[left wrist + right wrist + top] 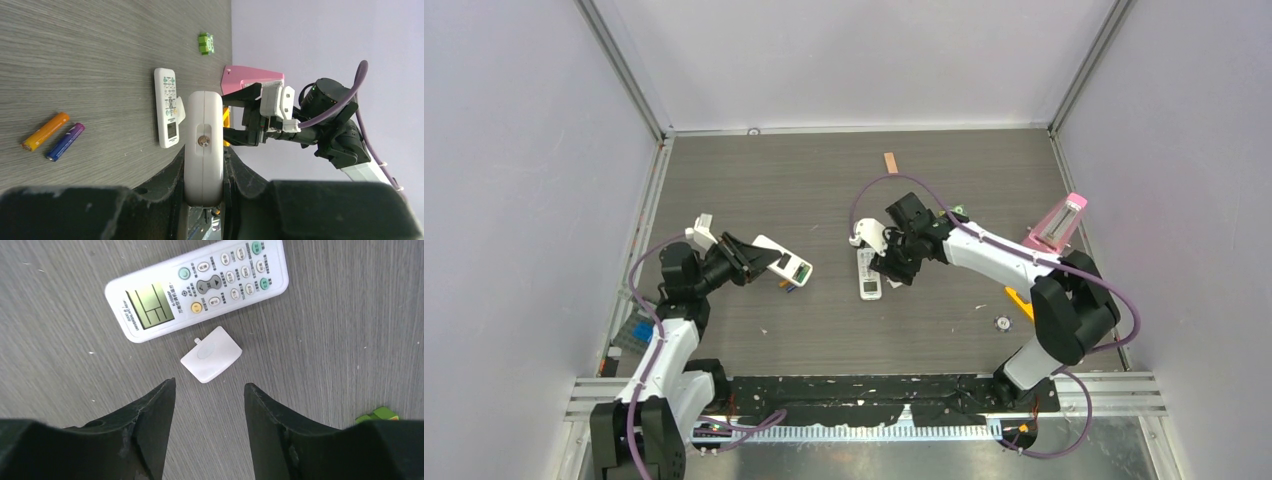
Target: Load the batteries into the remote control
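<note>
My left gripper (759, 258) is shut on a white remote control (782, 262) and holds it above the table. In the left wrist view (203, 150) the remote (203, 125) stands on edge between the fingers. An orange battery (45, 131) and a purple battery (65, 141) lie side by side on the table, under the held remote in the top view (789, 287). My right gripper (892, 268) is open and empty (210, 385). It hovers just short of a small white battery cover (211, 354).
A second white remote (197, 287) with an LCD display lies face up beside the cover (869, 278). A pink object (1059, 222) and an orange piece (1019, 302) sit at the right. A tan block (890, 162) lies at the back, a green bit (377, 415) nearby.
</note>
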Tool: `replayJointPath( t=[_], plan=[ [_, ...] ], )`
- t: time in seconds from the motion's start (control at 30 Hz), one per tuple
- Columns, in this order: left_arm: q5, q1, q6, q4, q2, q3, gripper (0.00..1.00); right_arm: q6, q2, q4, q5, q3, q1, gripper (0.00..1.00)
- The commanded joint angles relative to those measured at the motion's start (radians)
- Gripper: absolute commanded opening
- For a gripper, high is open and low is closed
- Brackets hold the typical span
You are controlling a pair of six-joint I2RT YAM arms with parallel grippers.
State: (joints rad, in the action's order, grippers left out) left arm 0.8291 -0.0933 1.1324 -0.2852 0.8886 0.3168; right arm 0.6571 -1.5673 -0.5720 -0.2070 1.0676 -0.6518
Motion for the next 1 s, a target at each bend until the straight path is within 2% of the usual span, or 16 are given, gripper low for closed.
replayJointPath(
  t=[0.0,0.2,0.33,0.43,0.8,0.97],
  plan=[
    [-0.024,-0.006,-0.062,0.039,-0.034,0.012,0.00,0.017,-0.034,0.005,0.083,0.011,-0.002,0.61],
    [-0.062,-0.008,-0.108,0.098,-0.031,0.053,0.00,0.246,-0.038,0.052,0.025,-0.038,0.002,0.64],
    [-0.068,-0.009,-0.106,0.092,-0.014,0.064,0.00,0.333,-0.063,0.099,0.002,-0.054,0.007,0.64],
    [-0.073,-0.011,-0.105,0.082,-0.008,0.065,0.00,0.367,-0.112,0.048,-0.009,-0.004,0.008,0.63],
    [-0.055,-0.027,-0.103,0.064,0.014,0.060,0.00,0.437,-0.193,0.041,-0.009,0.016,0.008,0.62],
    [-0.047,-0.032,-0.104,0.059,0.017,0.060,0.00,0.458,-0.215,-0.027,-0.030,0.044,0.008,0.61]
  ],
)
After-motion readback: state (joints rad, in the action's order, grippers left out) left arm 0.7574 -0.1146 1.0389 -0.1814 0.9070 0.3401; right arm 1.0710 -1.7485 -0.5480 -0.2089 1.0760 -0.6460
